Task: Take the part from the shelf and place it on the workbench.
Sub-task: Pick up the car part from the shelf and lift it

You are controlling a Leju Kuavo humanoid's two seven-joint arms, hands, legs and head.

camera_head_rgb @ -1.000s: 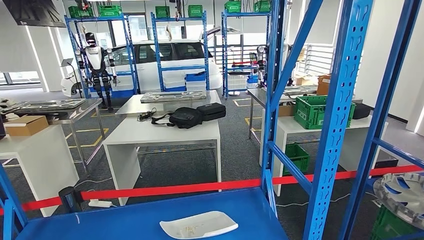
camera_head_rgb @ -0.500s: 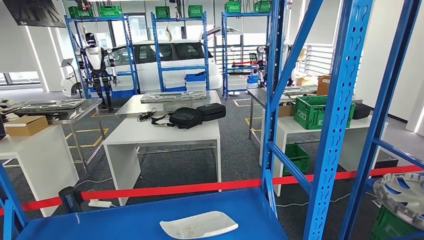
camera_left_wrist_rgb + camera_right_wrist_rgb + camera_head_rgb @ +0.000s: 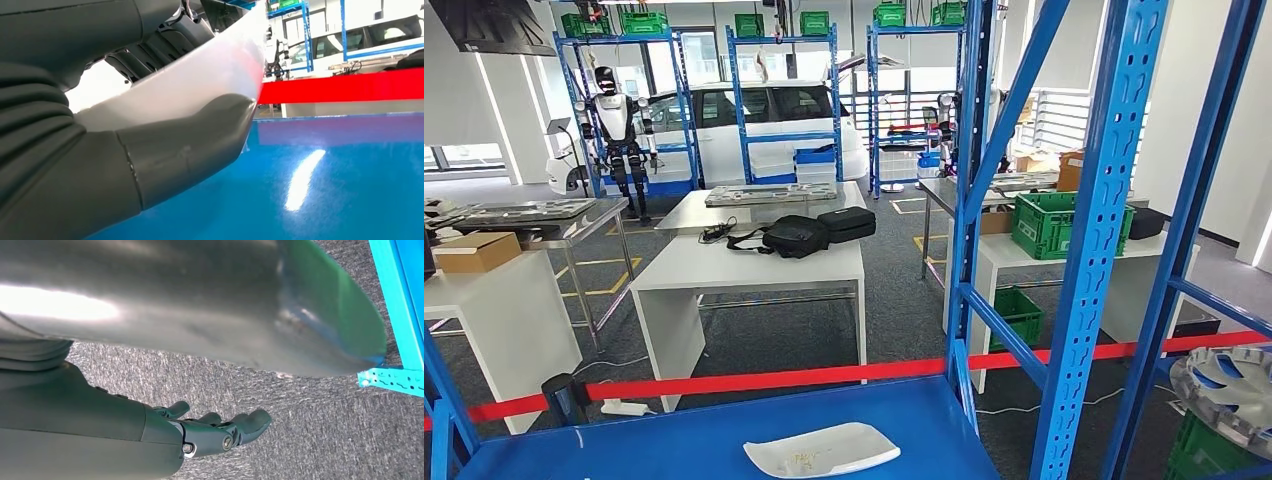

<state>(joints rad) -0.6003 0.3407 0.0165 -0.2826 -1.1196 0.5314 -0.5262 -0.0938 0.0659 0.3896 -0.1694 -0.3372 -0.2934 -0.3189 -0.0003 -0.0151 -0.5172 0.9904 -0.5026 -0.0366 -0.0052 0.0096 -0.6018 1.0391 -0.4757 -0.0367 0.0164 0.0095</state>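
No legible text or labels

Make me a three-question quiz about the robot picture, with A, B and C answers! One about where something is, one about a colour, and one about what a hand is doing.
1. Where is the white part?
A. on the floor
B. on the blue shelf
C. on a white table

2. What colour is the tape stretched behind the shelf?
A. green
B. red
C. yellow

3. What is the left hand doing?
A. gripping the white part
B. hanging with nothing in it
C. holding a black bag

Answers:
1. B: the head view shows the part lying on the blue shelf.
2. B: the tape is bright red.
3. A: in the left wrist view the thumb is on one side of the part and the fingers are on the other.
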